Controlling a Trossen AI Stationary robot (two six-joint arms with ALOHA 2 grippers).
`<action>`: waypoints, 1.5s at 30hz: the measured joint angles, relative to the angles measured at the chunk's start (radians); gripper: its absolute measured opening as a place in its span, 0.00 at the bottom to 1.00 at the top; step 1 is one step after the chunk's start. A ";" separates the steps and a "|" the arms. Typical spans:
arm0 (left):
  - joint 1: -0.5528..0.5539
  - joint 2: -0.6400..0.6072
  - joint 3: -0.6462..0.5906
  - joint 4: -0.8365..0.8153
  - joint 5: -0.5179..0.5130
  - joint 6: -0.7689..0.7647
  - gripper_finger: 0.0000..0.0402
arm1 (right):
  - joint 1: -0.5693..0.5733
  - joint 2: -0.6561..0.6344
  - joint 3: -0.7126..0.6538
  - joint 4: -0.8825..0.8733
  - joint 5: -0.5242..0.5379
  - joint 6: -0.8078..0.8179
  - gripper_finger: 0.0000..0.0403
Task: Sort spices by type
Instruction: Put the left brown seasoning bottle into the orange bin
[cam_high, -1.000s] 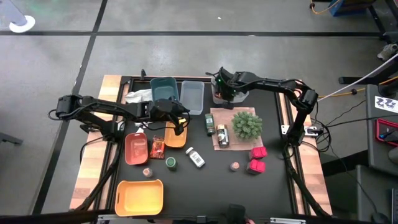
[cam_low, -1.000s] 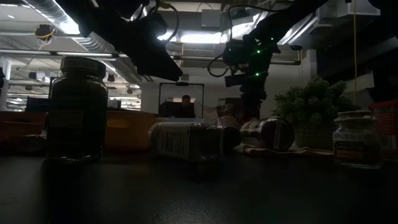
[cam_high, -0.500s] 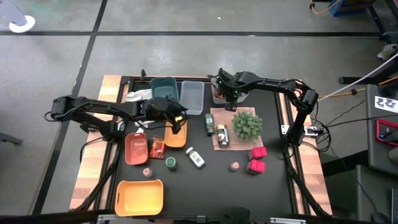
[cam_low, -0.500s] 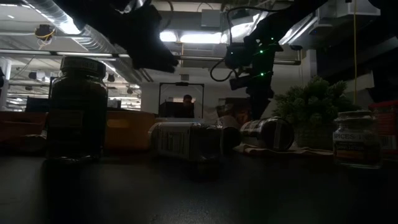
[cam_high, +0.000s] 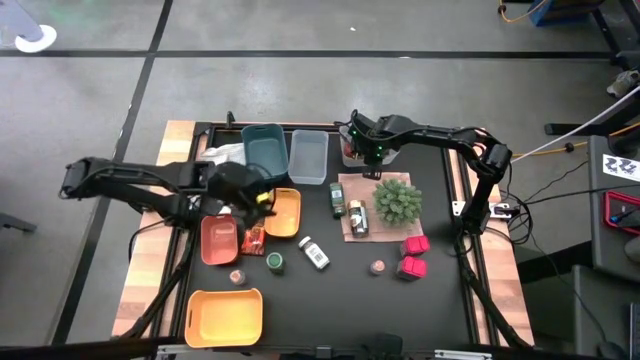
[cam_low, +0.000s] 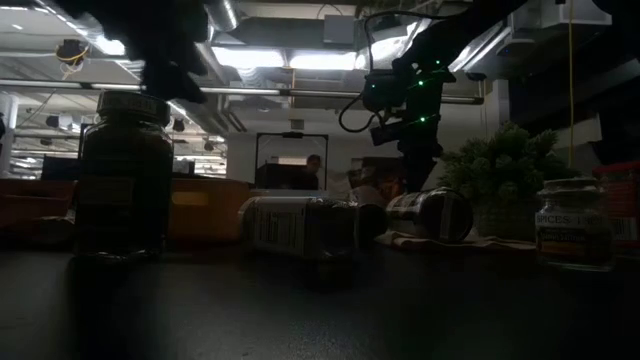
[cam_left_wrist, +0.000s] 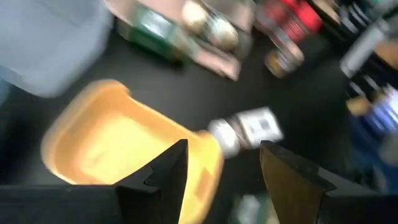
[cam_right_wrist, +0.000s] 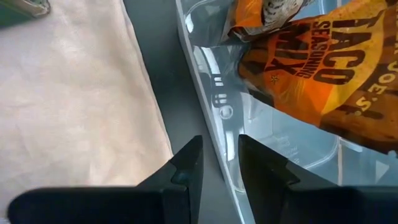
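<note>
My left gripper (cam_high: 264, 198) (cam_left_wrist: 221, 152) hangs open and empty above the gap between the small orange bin (cam_high: 284, 213) and the red tray (cam_high: 219, 239). A red-orange packet (cam_high: 253, 237) lies beside the tray. A white labelled bottle (cam_high: 315, 253) lies on its side, and a green-lidded jar (cam_high: 274, 262) and two pinkish-lidded jars (cam_high: 237, 276) (cam_high: 378, 268) stand near it. Two jars (cam_high: 347, 207) lie on a cloth, and magenta boxes (cam_high: 412, 256) sit at the right. My right gripper (cam_high: 352, 150) (cam_right_wrist: 219, 149) hovers, narrowly open, over the rim of a clear bin (cam_right_wrist: 211, 112) that holds orange packets (cam_right_wrist: 311, 68).
A spiky green plant (cam_high: 397, 200) stands on the cloth's right part. A teal bin (cam_high: 264, 146) and a clear bin (cam_high: 308, 156) sit at the far edge, and a large orange bin (cam_high: 224, 315) sits at the near left. A person shows in the room behind.
My left gripper has drawn back from over the small orange bin toward the table's left edge, rising a little and rolling about its own axis, still open and empty. My right gripper has kept its place over the clear bin.
</note>
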 joint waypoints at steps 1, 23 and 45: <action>-0.022 -0.005 0.000 -0.030 0.019 0.002 0.46 | 0.000 0.000 0.000 0.000 0.000 0.000 0.25; -0.201 0.001 0.000 -0.187 0.003 -0.225 0.47 | 0.000 0.000 0.000 -0.004 -0.002 0.048 0.25; -0.395 0.080 0.000 -0.179 0.153 -0.539 0.63 | 0.000 0.000 0.000 -0.005 -0.003 0.072 0.25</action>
